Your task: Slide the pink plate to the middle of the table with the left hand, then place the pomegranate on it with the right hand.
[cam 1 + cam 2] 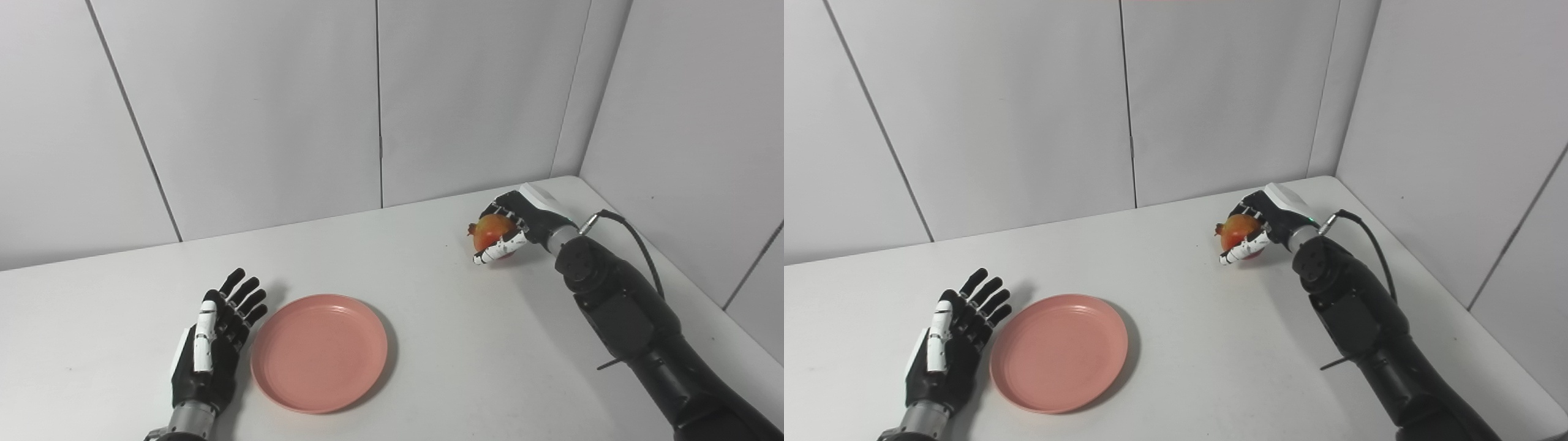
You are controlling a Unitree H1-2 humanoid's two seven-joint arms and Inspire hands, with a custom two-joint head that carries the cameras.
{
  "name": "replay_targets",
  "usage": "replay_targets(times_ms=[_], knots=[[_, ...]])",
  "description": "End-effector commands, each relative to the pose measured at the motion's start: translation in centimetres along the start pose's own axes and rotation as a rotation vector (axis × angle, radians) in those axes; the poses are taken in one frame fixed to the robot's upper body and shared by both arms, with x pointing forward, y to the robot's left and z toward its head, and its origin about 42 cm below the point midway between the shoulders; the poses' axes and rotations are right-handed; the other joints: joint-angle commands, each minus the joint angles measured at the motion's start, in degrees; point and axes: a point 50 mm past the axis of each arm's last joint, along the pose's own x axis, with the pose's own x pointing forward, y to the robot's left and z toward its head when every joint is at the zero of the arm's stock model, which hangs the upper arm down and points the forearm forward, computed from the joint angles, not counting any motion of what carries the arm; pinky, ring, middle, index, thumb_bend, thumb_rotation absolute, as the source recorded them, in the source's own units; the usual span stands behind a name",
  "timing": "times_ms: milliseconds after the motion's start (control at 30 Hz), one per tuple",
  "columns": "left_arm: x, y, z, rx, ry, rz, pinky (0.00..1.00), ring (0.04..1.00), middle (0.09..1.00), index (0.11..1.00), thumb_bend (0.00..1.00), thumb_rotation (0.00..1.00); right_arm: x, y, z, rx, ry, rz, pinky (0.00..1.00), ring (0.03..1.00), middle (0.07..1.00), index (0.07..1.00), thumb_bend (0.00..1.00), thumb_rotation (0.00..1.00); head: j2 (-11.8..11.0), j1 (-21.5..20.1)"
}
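The right hand (pixel 511 228) grips the pomegranate (pixel 492 231) at the far right, its crown pointing left, seemingly touching the table (pixel 465 343). The left hand (pixel 214 343) lies open just left of the plate (pixel 319 351), near centre-left.

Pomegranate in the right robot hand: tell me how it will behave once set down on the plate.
The round red-orange pomegranate may roll, though the shallow pink plastic plate's raised rim should probably contain it. It looks firm: the right robot hand wraps it without visible denting.
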Motion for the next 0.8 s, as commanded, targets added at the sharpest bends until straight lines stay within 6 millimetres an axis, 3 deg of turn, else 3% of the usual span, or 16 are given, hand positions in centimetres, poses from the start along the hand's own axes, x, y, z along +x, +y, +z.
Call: replay_targets(times_ms=[0, 167, 367, 533, 767], knots=[[-0.5, 0.2, -1.6, -0.007, 0.089, 0.031, 0.86, 0.861, 0.864, 0.854, 0.39, 1.0, -0.2, -3.3, 2.2, 0.005, -0.089, -0.104, 0.39, 0.444, 0.501, 0.489, 0.5, 0.13, -0.05, 0.59], [-0.4, -0.4, -1.6, -0.013, 0.093, 0.036, 0.86, 0.859, 0.861, 0.85, 0.39, 1.0, -1.9, -4.0, 4.0, 0.008, -0.159, -0.14, 0.39, 0.445, 0.51, 0.49, 0.5, 0.13, 0.2, 1.57], [-0.3, -1.2, -1.4, 0.002, 0.092, 0.037, 0.84, 0.849, 0.857, 0.849, 0.39, 1.0, -3.5, -3.7, 7.9, 0.0, -0.282, -0.121, 0.39, 0.443, 0.52, 0.49, 0.5, 0.13, 0.7, 3.29], [-0.1, -1.6, -1.3, 0.008, 0.091, 0.046, 0.83, 0.838, 0.85, 0.843, 0.39, 1.0, -4.3, -2.4, 11.8, -0.021, -0.393, -0.091, 0.41, 0.448, 0.52, 0.49, 0.5, 0.13, 1.18, 4.45], [0.2, -2.3, -1.1, 0.0, 0.085, 0.051, 0.84, 0.842, 0.853, 0.845, 0.39, 1.0, -5.0, 0.1, 15.7, -0.013, -0.54, -0.045, 0.37, 0.423, 0.482, 0.49, 0.5, 0.13, 1.71, 6.91]])
